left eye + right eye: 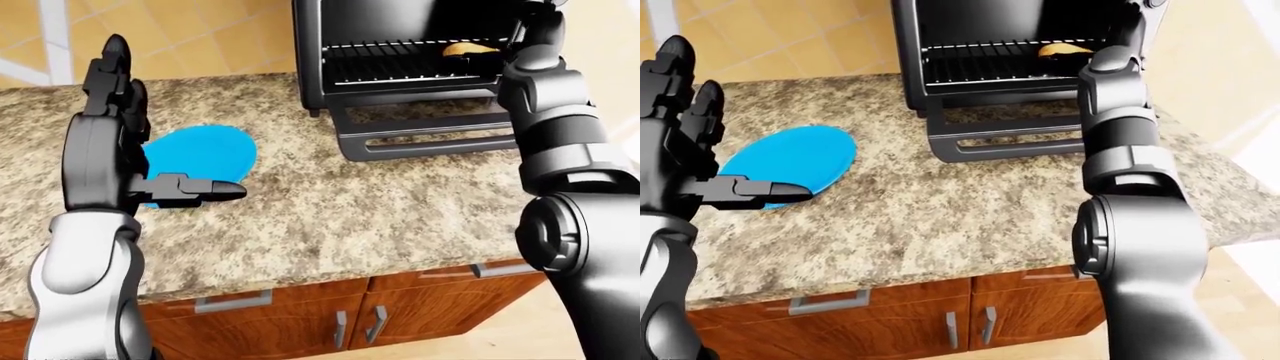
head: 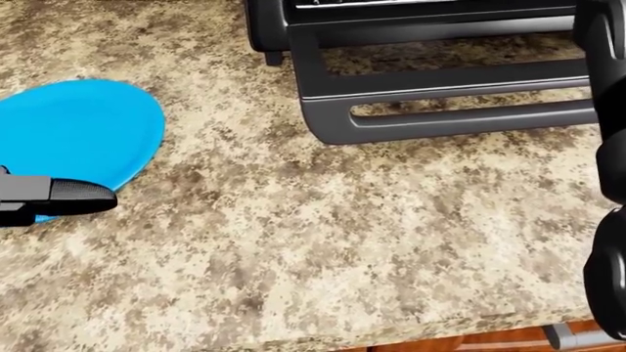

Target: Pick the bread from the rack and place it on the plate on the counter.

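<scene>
**Reach into the toaster oven, bread not yet gripped**

Bread lies on the wire rack inside the open toaster oven, toward the rack's right end in the left-eye view. The oven's door hangs dropped flat onto the granite counter. To the oven's left, well apart from it, the blue plate sits bare on the counter.

The right hand is raised at the oven's mouth, just beside the bread, but the forearm hides its fingers, so whether they are spread or closed cannot be told; the bread looks to be resting on the rack, probably ungrasped. The left hand is held up over the plate's near edge, left of the oven, fingers spread and thumb jutting sideways, grasping nothing.

The step in hand appears to be the pick. The next move calls for closing the right fingers round the bread, drawing it clear over the dropped door, then carrying it leftward from the oven to the plate.
</scene>
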